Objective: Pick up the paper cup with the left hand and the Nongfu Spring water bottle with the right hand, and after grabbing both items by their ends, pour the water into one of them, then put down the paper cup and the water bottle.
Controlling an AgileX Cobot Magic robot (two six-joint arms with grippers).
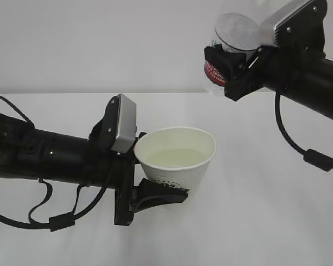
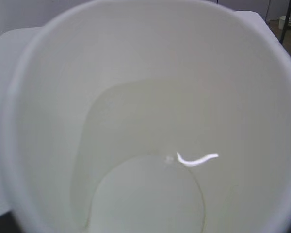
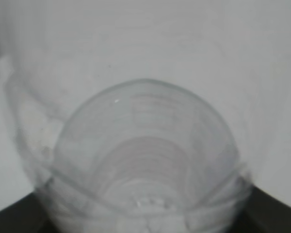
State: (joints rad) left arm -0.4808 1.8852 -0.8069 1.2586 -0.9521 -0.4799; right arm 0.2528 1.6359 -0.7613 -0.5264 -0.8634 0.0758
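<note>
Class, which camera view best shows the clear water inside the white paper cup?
The left wrist view: it looks straight into the white paper cup, showing the faintly yellowish water pooled at the bottom. The exterior view shows only the water's surface at a slant. The right wrist view doesn't show the white paper cup.

Not much else around here, just a plain white table [image 1: 255,221] with a matte top, and a blank pale wall [image 1: 100,44] behind it. In the left wrist view there's some dark, blurry stuff way off past the table's far corner.
</note>
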